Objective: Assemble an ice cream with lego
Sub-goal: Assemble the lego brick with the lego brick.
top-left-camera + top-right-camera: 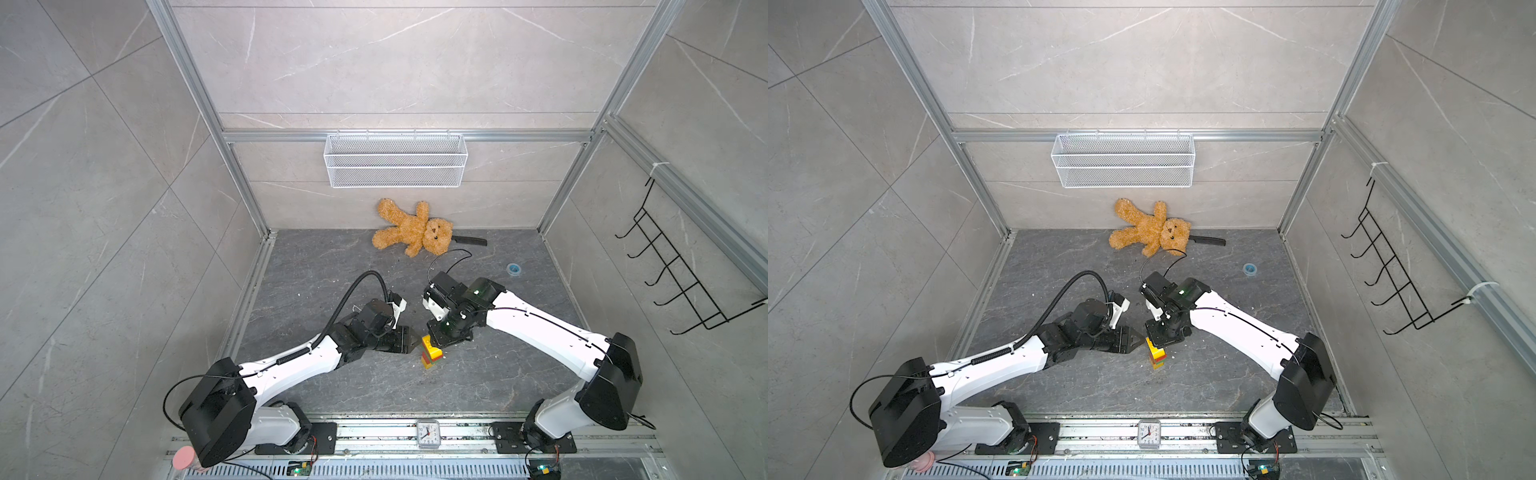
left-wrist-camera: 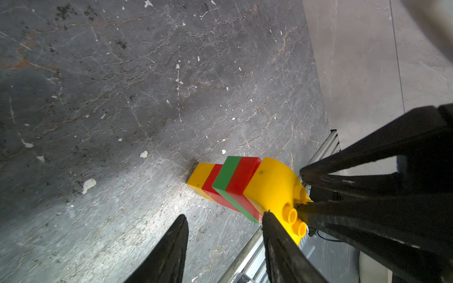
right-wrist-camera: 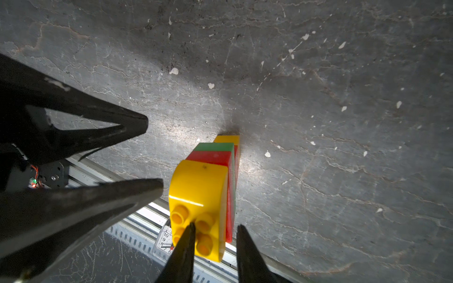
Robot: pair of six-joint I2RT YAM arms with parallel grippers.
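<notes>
The ice cream (image 1: 430, 356) (image 1: 1158, 357) stands upright on the dark table. From the bottom it is a yellow brick, a red, a green and a red, with a rounded yellow cap (image 2: 272, 186) (image 3: 198, 186) on top. My right gripper (image 3: 215, 226) (image 1: 433, 344) hangs over the cap with its jaws a little apart. One tip rests among the studs and the other stands just clear of the side. My left gripper (image 2: 225, 215) (image 1: 415, 338) is open beside the stack. One of its fingers (image 2: 272, 227) is against the cap, and only table lies between the two.
A teddy bear (image 1: 415, 230) lies at the back wall with a black-handled tool (image 1: 471, 240) beside it. A blue ring (image 1: 513, 269) is at the back right. A wire basket (image 1: 395, 160) hangs on the back wall and a hook rack (image 1: 673, 270) on the right wall. A small clock (image 1: 428, 434) sits on the front rail.
</notes>
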